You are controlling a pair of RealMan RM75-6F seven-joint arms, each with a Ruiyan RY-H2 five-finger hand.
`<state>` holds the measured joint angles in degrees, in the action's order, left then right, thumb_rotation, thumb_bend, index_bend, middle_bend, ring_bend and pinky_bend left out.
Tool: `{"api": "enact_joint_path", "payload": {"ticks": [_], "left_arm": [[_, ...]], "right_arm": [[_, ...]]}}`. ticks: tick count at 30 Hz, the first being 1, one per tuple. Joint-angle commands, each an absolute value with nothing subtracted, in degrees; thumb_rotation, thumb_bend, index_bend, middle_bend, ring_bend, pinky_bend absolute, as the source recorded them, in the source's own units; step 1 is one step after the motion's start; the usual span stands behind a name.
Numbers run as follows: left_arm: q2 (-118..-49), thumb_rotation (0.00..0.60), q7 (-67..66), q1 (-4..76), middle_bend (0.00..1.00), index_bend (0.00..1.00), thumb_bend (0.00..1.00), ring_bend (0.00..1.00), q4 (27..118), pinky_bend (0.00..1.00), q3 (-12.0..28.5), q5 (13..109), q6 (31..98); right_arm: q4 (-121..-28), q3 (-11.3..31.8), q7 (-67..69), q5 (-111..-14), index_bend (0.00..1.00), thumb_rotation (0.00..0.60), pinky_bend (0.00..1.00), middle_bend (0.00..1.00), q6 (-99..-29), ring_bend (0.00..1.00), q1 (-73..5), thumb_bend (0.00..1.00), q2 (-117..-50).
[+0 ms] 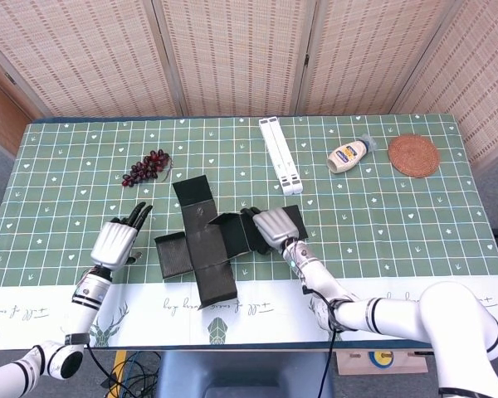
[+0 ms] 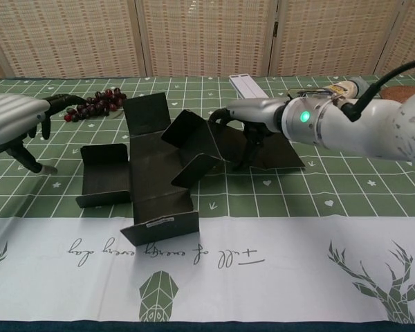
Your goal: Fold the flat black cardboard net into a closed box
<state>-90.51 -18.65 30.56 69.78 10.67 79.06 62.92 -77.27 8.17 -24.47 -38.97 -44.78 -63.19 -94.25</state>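
On the green checked desk [image 1: 398,215] we see grapes [image 1: 146,167] far left of a white folding stand [image 1: 280,154]; right of it, a squeeze bottle [image 1: 349,154] and a woven coaster [image 1: 413,155].
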Motion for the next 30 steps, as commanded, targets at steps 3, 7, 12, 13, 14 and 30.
{"api": "enact_joint_path", "payload": {"ticks": [3,7,12,13,14,30], "left_arm": [[-93.04,0.600,-20.78,31.25,0.07,0.00,0.12,0.43,67.01,0.45,9.90,77.31,62.13],[-94.81,0.600,-20.96,31.65,0.06,0.00,0.12,0.42,64.78,0.44,9.58,76.60,61.81],[-96.50,0.600,-19.94,32.02,0.06,0.00,0.12,0.42,63.00,0.44,9.47,76.21,62.05],[-96.70,0.600,-19.73,32.09,0.06,0.00,0.12,0.42,62.84,0.44,9.49,76.20,62.13],[-96.85,0.600,-19.40,32.16,0.06,0.00,0.12,0.42,62.77,0.44,9.52,76.18,62.18],[-98.25,0.600,-12.55,33.43,0.06,0.00,0.12,0.41,65.23,0.44,10.74,75.03,61.87]], "right_arm": [[-77.09,8.25,-23.96,-40.50,0.20,0.600,1.00,0.28,-44.97,0.78,-62.37,0.39,-94.62],[-76.91,8.35,-23.88,-41.25,0.20,0.600,1.00,0.28,-44.98,0.78,-62.02,0.39,-94.81],[-76.96,8.64,-23.88,-42.03,0.21,0.600,1.00,0.29,-45.27,0.78,-61.59,0.39,-94.87],[-76.92,8.66,-23.93,-42.14,0.21,0.600,1.00,0.29,-45.31,0.78,-61.53,0.39,-94.89],[-76.88,8.67,-24.00,-42.14,0.21,0.600,1.00,0.29,-45.28,0.78,-61.48,0.39,-94.90],[-75.87,9.34,-24.07,-43.77,0.21,0.600,1.00,0.29,-45.30,0.78,-60.67,0.39,-95.88]]}}
